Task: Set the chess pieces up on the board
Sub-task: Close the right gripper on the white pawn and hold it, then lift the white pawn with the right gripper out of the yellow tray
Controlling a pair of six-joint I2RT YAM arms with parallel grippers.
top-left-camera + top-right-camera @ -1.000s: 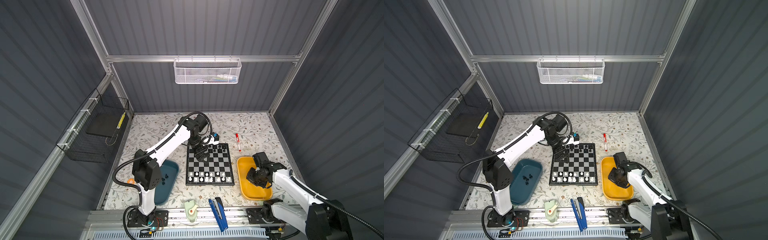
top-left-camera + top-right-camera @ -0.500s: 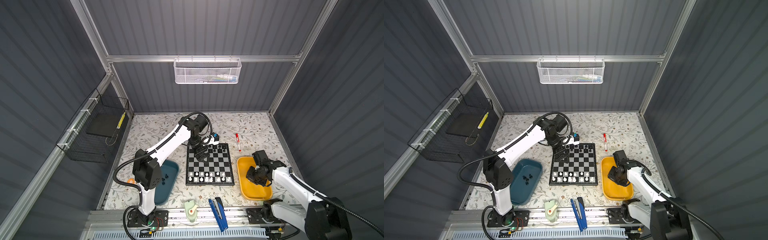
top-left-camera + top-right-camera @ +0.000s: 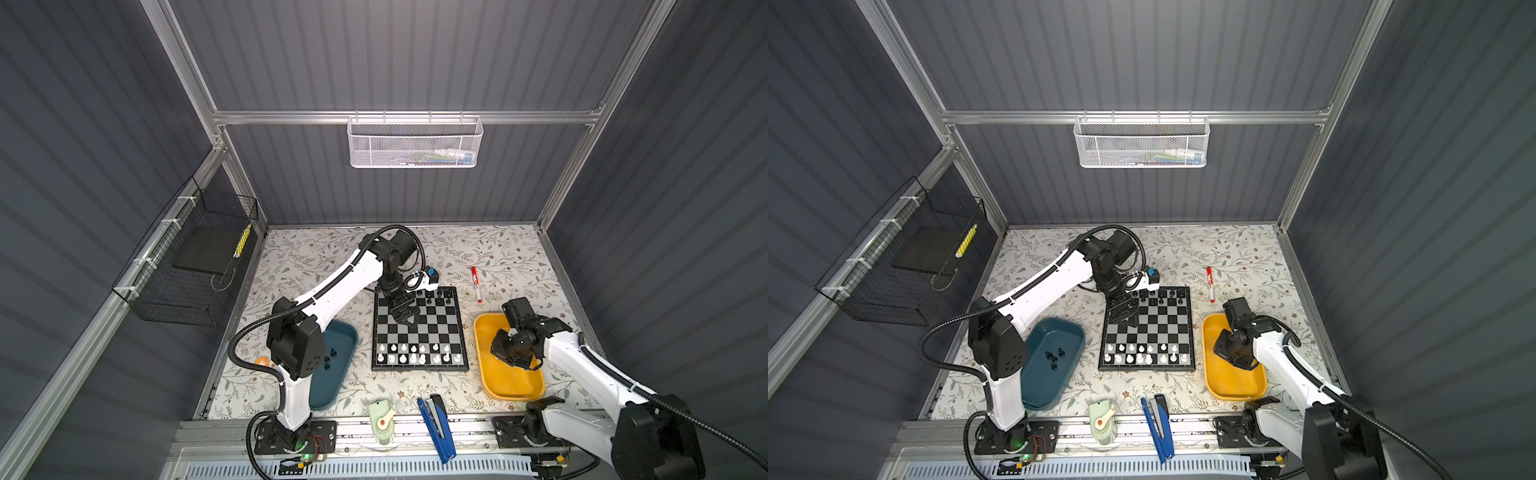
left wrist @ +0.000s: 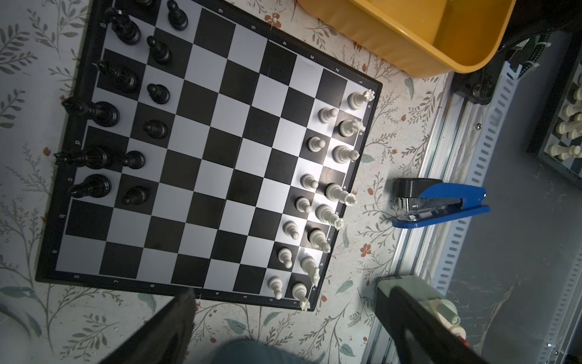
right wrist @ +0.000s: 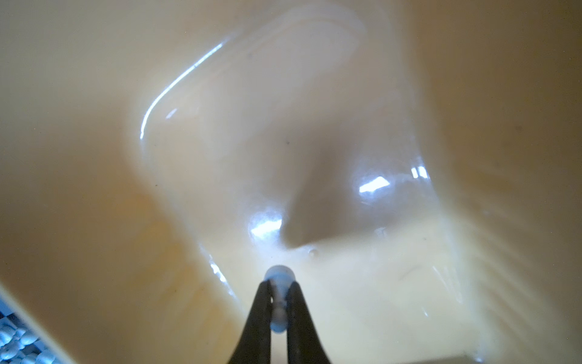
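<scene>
The board (image 3: 432, 328) (image 3: 1154, 324) lies mid-table. White chess pieces (image 3: 415, 353) fill its two near rows but for the second row's right-end square, and black ones (image 3: 438, 296) stand along the far rows. In the left wrist view the far-row squares at one corner of the board (image 4: 88, 239) are bare. My left gripper (image 3: 407, 320) (image 4: 289, 315) hovers open over the board's far left part, holding nothing. A few black pieces (image 3: 330, 359) lie in the teal tray (image 3: 332, 386). Low inside the yellow tray (image 3: 511, 382), my right gripper (image 5: 278, 293) is shut on a white piece (image 5: 278, 274).
A red marker (image 3: 476, 284) lies right of the board's far corner. A blue stapler (image 3: 436, 428) and a pale green device (image 3: 384, 419) sit at the front rail. A white mesh basket (image 3: 415, 143) hangs on the back wall, a black wire basket (image 3: 195, 266) on the left wall.
The right wrist has shifted slightly within the yellow tray. The left arm has held still over the board.
</scene>
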